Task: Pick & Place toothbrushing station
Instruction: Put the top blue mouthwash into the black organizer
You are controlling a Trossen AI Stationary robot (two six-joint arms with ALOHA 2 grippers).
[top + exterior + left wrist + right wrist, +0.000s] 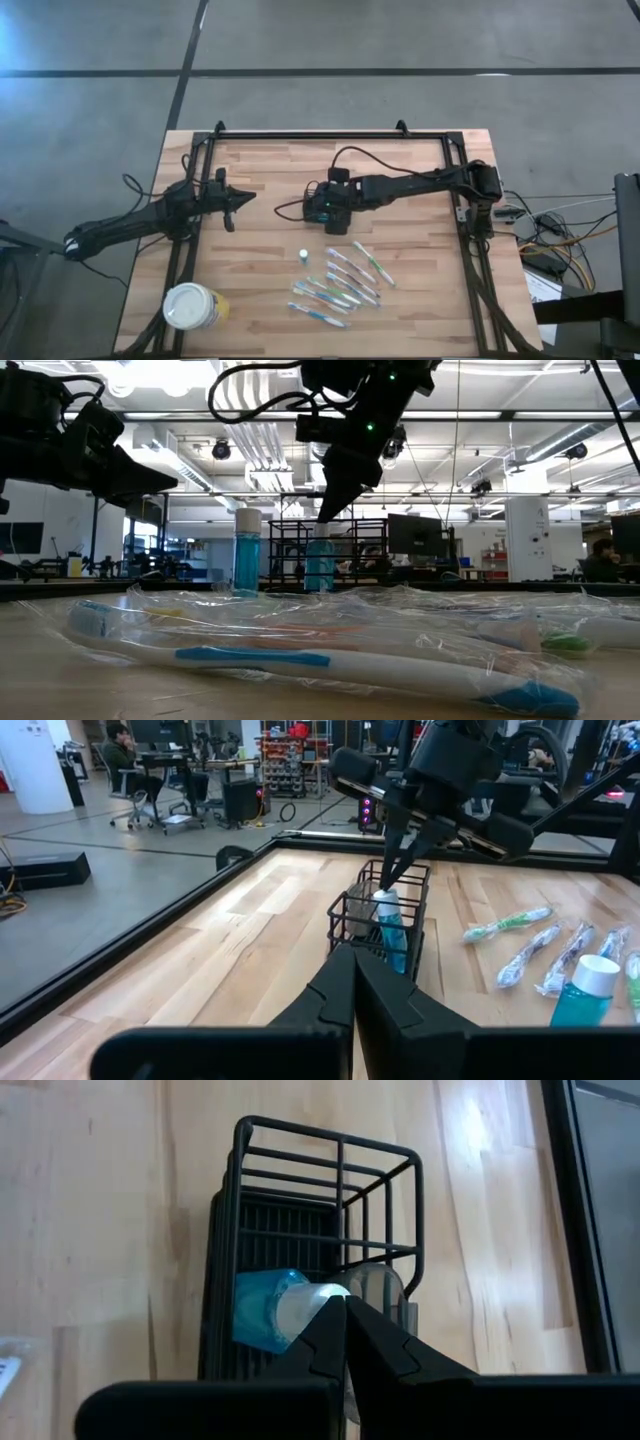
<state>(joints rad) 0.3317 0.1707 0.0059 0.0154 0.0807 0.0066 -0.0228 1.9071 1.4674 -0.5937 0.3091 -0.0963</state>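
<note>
Nearest, wrapped toothbrushes (340, 280) lie on the counter (270, 165) by a white-lidded tub (190, 307). Farther back, mid-counter, the right claw (392, 878) — pressed together — hangs over the toothbrushing station (383, 915), which holds a blue bottle (262, 1312). The left claw (231, 220) — also pressed together, empty — waits leftward.
</note>
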